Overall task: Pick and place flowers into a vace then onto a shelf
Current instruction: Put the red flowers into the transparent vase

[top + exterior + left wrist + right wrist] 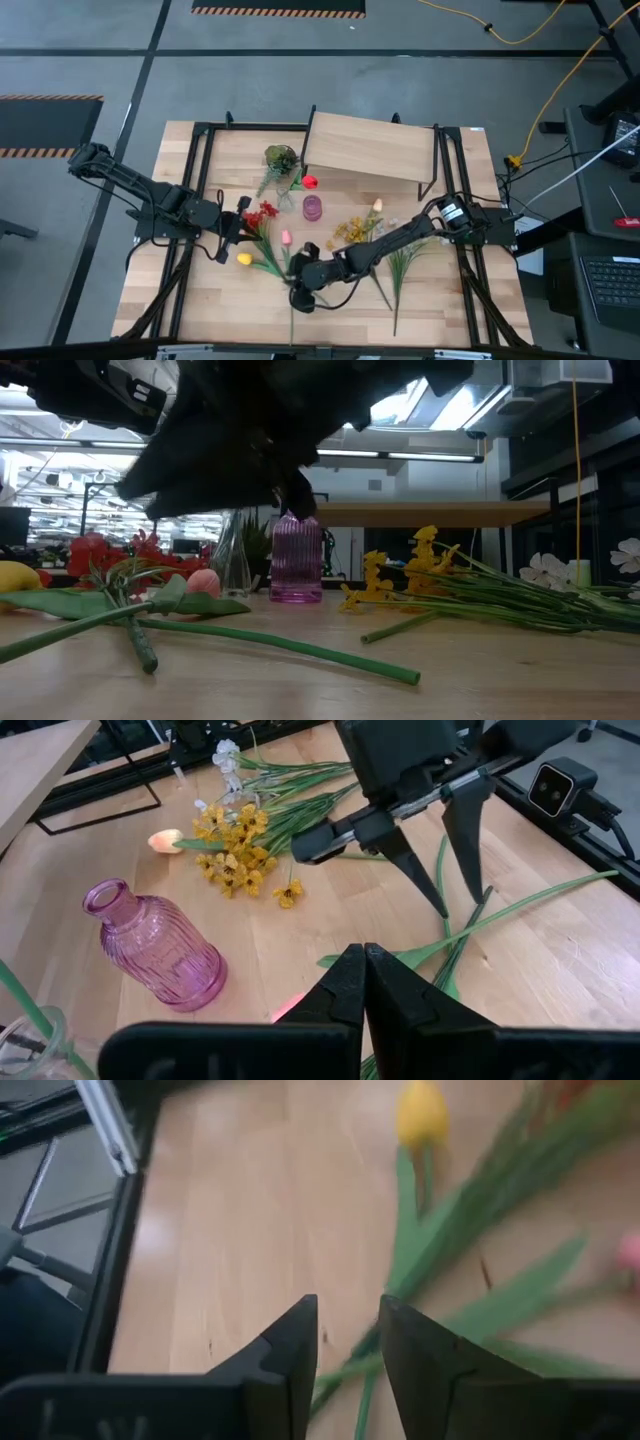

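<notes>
Artificial flowers lie flat on the tabletop: red blossoms (262,215), a pink tulip (286,238), a yellow tulip (244,259) and small yellow blossoms (350,230) with long green stems (500,915). A pink ribbed glass vase (313,207) stands upright in front of the raised wooden shelf (370,150). My right gripper (300,288) is open and points down over crossing stems (400,1330) near the table's near edge; the stems run under the gap and I see no touch. My left gripper (365,965) is shut and hovers beside the red blossoms.
A clear glass vase holding a red blossom stands left of the shelf, with a green leafy bunch behind it. More stems with white blossoms (560,575) and an orange tulip (377,205) lie toward the table's right. Black frame rails (195,180) run along both table sides.
</notes>
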You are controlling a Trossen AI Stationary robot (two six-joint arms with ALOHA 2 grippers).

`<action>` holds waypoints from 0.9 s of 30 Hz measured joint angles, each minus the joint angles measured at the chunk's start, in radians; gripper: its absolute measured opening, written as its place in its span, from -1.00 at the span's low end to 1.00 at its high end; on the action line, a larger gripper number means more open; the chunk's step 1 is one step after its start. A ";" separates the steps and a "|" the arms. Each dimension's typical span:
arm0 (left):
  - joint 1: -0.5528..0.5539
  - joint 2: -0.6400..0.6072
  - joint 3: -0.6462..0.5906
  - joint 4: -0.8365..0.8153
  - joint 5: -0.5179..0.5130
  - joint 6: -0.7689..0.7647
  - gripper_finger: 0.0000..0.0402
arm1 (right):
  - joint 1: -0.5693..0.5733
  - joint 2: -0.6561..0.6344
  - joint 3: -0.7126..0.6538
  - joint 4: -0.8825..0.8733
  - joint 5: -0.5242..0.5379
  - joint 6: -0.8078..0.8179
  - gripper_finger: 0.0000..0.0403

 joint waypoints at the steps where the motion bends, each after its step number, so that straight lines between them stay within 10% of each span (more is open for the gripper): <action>1: 0.000 0.000 0.000 0.000 0.000 0.000 -0.98 | -0.002 -0.001 0.000 0.011 0.000 -0.031 -0.44; 27: 0.001 0.000 0.000 0.026 -0.113 -0.075 -0.75 | -0.108 -0.198 -0.212 0.122 -0.009 -0.512 -0.44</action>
